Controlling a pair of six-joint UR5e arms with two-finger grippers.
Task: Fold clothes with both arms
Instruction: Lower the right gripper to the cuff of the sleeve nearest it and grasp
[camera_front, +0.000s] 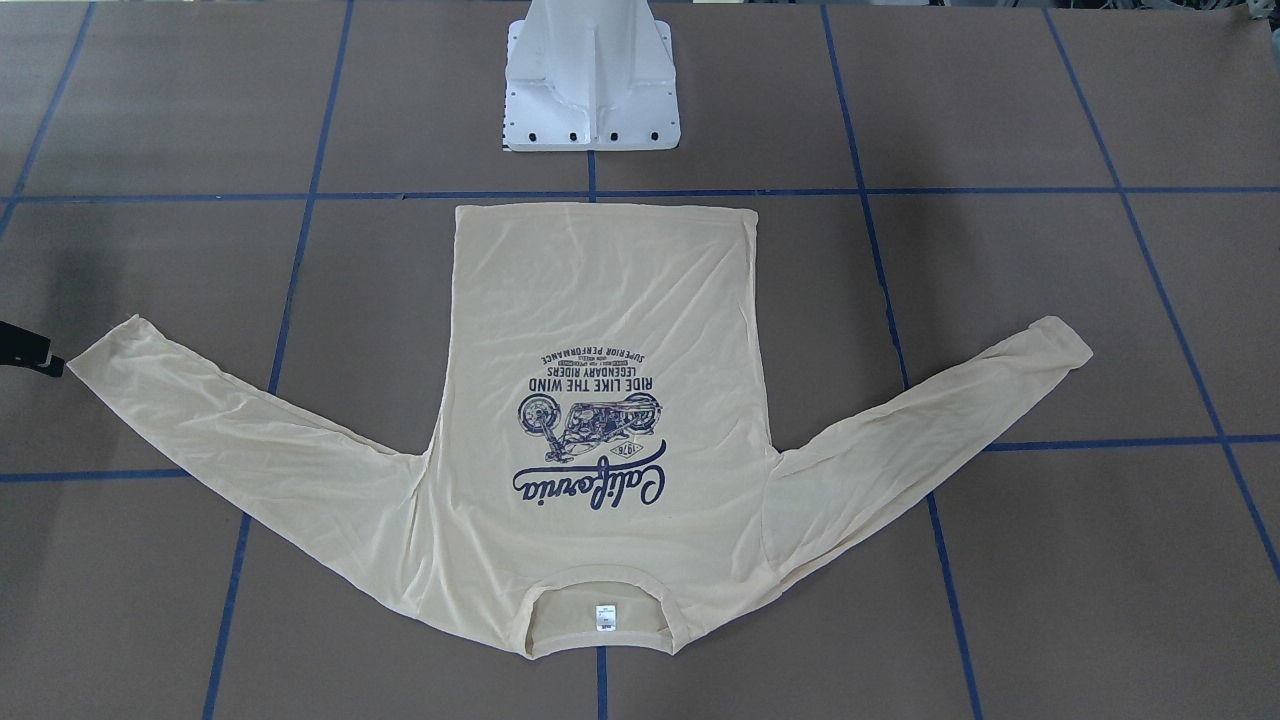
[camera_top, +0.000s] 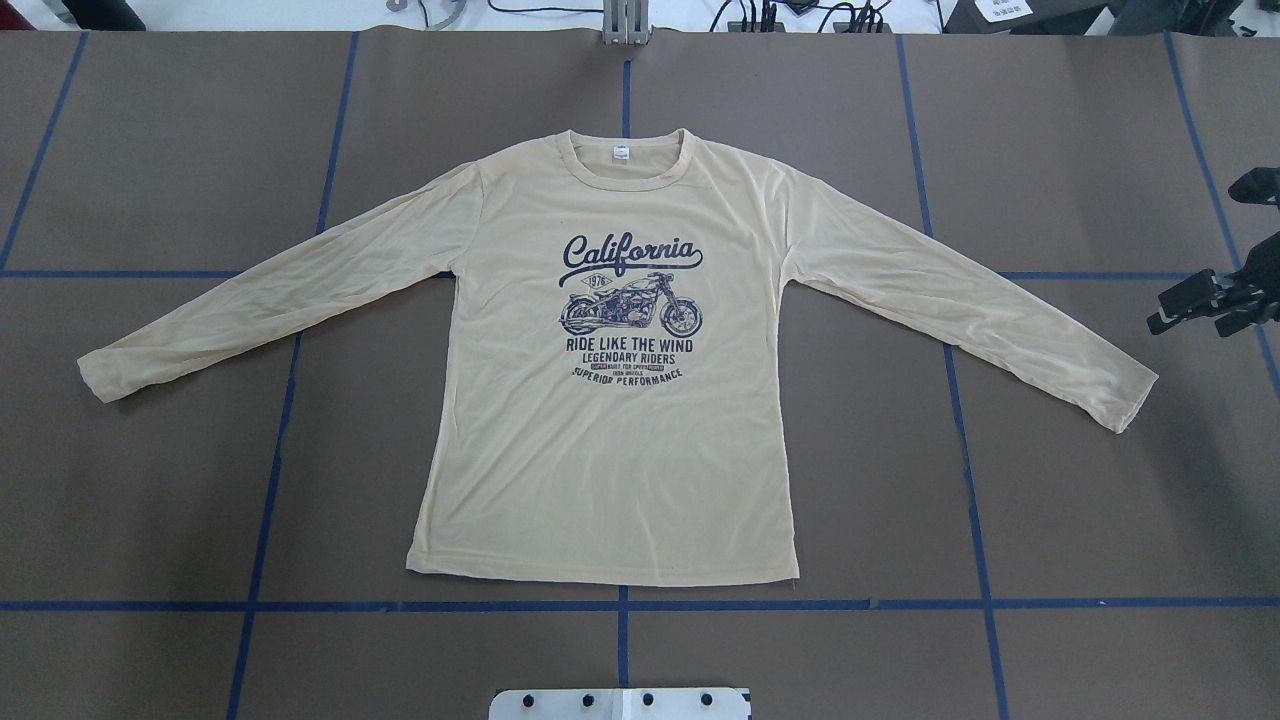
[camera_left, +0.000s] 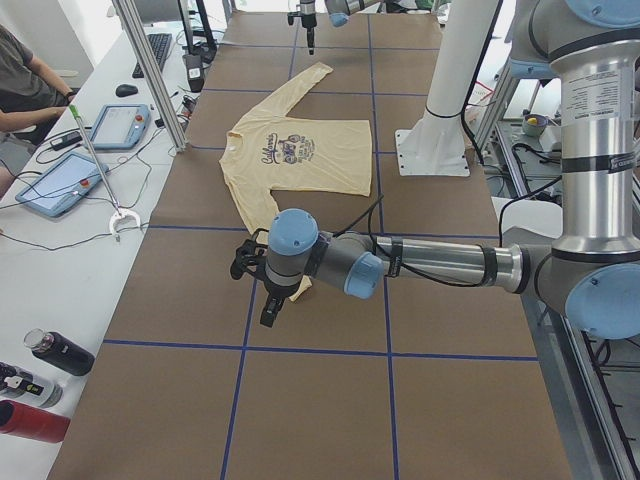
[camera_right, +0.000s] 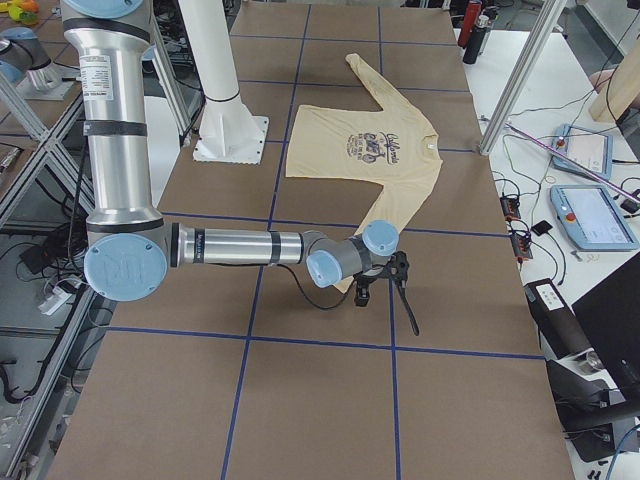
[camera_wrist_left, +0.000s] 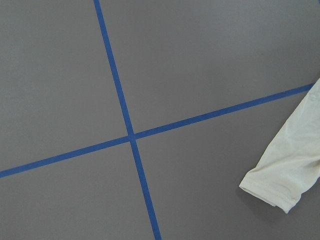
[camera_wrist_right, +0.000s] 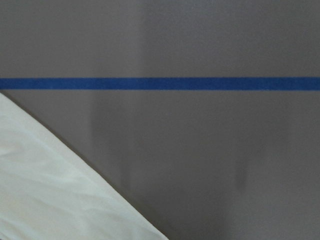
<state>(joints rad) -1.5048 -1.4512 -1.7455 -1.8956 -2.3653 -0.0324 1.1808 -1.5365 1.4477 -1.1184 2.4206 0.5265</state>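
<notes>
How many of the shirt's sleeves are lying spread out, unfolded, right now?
2. The left-side sleeve angles out toward the robot's left. The right-side sleeve angles toward its right, with its cuff near the right claw. Both lie flat and fully visible.

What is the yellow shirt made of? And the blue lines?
The shirt looks like thin, soft, matte knit fabric: it wrinkles and lies limp. The blue lines look like matte tape, flat and straight; paint is possible.
</notes>
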